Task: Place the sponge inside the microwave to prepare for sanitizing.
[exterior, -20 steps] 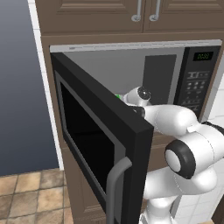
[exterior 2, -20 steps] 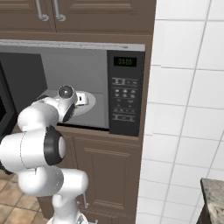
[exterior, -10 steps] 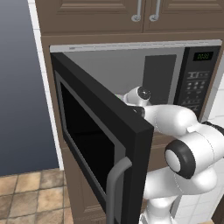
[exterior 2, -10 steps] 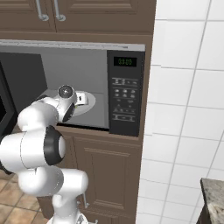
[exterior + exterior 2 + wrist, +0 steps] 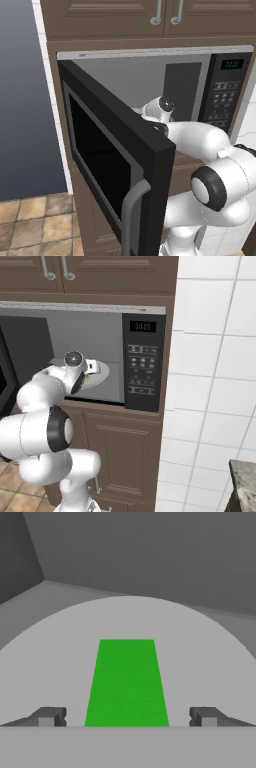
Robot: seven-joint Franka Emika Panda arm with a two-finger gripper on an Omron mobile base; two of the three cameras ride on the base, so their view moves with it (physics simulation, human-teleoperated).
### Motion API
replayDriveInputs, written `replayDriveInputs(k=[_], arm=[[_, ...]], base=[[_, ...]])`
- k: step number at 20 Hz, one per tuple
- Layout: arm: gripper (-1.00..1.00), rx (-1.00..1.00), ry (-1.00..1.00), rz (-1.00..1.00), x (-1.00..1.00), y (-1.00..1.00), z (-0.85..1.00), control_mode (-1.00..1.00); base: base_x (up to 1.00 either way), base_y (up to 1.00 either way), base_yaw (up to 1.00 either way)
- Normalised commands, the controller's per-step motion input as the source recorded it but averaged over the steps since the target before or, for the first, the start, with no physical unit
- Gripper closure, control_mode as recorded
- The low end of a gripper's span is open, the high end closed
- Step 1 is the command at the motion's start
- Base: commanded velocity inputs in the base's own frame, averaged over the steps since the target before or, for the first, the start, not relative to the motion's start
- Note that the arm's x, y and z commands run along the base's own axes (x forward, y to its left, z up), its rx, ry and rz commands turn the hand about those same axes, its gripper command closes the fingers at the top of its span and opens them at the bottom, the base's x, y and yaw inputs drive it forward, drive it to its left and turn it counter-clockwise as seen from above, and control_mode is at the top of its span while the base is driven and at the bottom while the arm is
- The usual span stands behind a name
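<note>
Sponge (image 5: 126,682) lies flat on the pale round plate (image 5: 60,657) inside the microwave (image 5: 143,363), between the spread tips of the claw (image 5: 127,717), which is open and clear of it. Judged light, soft and compressible; best pinched across its long sides. Microwave door (image 5: 115,165) stands open under brown cabinets (image 5: 115,17), white tiled wall (image 5: 215,356) alongside.

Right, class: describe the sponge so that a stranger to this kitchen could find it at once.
Look under the wooden cabinets for the black microwave with its door swung open. Inside, on the pale round turntable, lies the sponge, between the open gripper tips. Its bright green top is the only strong colour in the grey interior.
</note>
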Motion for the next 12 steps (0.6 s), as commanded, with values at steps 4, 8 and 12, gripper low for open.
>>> replayDriveInputs(k=[4, 8, 12], arm=[[-1.0, 0.0, 0.0, 0.0, -0.41, -0.01, 0.49, -1.0], [-1.0, 0.0, -0.04, 0.0, -0.67, -0.04, 0.38, -1.0], [-1.0, 0.0, -0.08, -0.01, -0.94, -0.19, 0.42, -1.0]], base=[[0.0, 0.0, 0.0], [0.0, 0.0, 0.0], [0.0, 0.0, 0.0]])
